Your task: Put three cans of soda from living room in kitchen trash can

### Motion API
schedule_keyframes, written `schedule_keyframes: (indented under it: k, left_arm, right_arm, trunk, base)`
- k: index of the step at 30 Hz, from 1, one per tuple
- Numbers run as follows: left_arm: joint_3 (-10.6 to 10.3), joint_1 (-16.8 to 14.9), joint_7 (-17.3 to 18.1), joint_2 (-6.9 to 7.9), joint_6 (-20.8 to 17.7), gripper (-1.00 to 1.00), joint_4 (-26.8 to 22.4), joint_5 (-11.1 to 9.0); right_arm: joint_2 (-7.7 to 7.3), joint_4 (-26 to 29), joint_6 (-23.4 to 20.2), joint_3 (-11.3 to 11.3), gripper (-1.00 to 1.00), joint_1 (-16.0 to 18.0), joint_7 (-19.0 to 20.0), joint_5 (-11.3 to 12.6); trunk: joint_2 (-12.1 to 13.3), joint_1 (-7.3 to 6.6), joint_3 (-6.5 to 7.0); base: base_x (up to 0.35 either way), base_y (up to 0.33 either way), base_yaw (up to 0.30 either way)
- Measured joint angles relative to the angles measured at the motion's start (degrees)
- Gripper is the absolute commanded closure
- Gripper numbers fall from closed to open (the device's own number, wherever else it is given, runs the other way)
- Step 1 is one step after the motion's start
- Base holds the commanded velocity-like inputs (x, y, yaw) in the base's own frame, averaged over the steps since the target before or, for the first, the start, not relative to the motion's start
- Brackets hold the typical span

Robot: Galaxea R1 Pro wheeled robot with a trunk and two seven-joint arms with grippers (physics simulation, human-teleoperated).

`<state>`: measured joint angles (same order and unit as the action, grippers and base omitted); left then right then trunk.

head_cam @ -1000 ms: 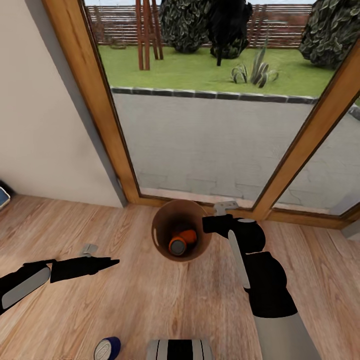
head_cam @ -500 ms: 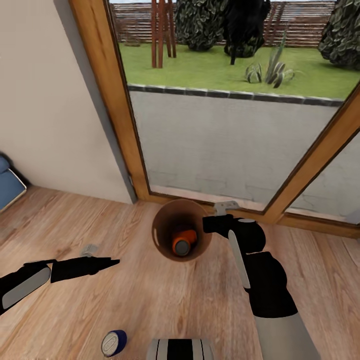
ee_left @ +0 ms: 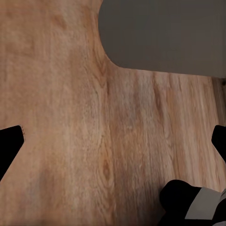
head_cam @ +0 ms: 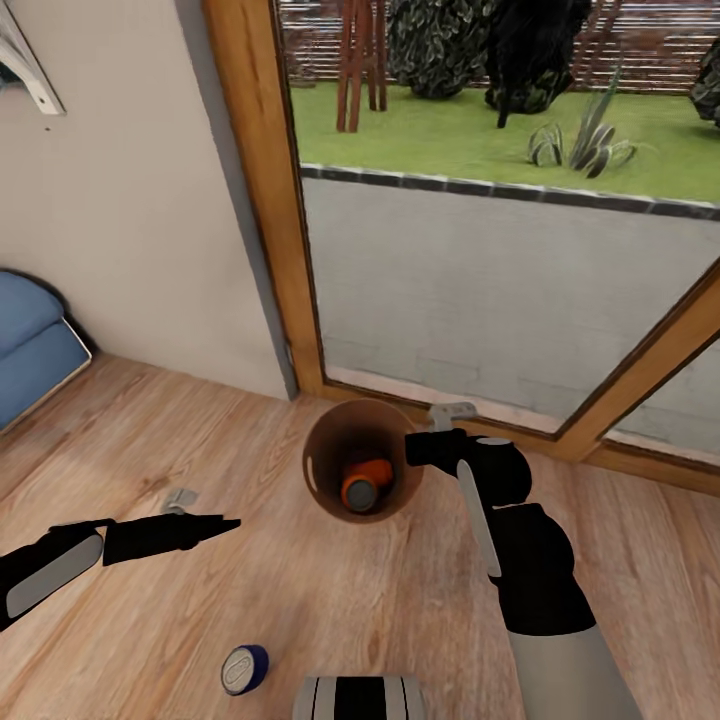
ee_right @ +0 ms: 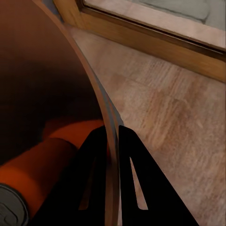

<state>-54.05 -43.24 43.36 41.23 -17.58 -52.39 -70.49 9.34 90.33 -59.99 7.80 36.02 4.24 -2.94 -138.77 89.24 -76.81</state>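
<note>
Whole view has swung since a second ago, so that's the camera turning: the blue sofa (head_cam: pixel 35 345) now shows at the left edge, a pale bracket (head_cam: pixel 25 60) pokes in at the top left, and the door frame (head_cam: pixel 270 190) sits further right. The arms and the bin look the same in the picture as before, so the bin is travelling with the robot. The blue can on the floor now shows a bit further right and up.

Right claw (head_cam: pixel 418 447) is pinched on the bin's rim (ee_right: pixel 96 101); the wrist view shows one finger inside the wall and one outside, clamped tight on it. So the bin (head_cam: pixel 330 440) hangs from that claw, mouth open to the camera, brown inside. An orange can (head_cam: pixel 362 483) lies in the bottom of it, silvery end facing up. No writing readable on it.

Left claw (head_cam: pixel 218 523) is out over the wood floor (head_cam: pixel 300 590) holding nothing, fingers spread wide apart in its wrist view (ee_left: pixel 13 139). The dark blue can (head_cam: pixel 245 668) lies on the floor near the robot's base (head_cam: pixel 360 698), well apart from both claws. Its lid markings are too blurry to read.
</note>
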Motion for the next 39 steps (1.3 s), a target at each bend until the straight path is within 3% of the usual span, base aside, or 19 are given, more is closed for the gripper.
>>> schedule_keyframes:
  k: [20, 25, 31, 39]
  left_arm:
    - [0.0, 0.0, -1.0, -0.09, 0.0, -1.00, 0.0, 0.0]
    - [0.0, 0.0, -1.9, -1.17, 0.0, -1.00, 0.0, 0.1]
    - [0.1, 0.0, -2.0, -1.89, -0.1, -1.00, 0.0, 2.0]
    - [0.1, 0.0, -2.0, -1.93, -0.1, -1.00, 0.0, 2.2]
  right_arm:
    - [0.05, 0.0, 0.0, -0.1, 1.00, 0.0, 0.0, -0.5]
    - [0.05, 0.0, 0.0, -0.2, 1.00, 0.0, 0.0, -0.6]
    - [0.04, 0.0, 0.0, -0.1, 1.00, 0.0, 0.0, -0.6]
    - [0.05, 0.0, 0.0, -0.1, 1.00, 0.0, 0.0, -0.5]
  trunk:
    - [0.0, 0.00, -1.32]
    - [0.0, 0.00, -1.78]
    - [0.0, 0.00, -2.33]
    - [0.0, 0.00, -3.07]
  base:
    - [0.000, 0.000, 0.005]
    - [0.000, 0.000, 0.000]
    - [0.000, 0.000, 0.000]
    - [0.000, 0.000, 0.000]
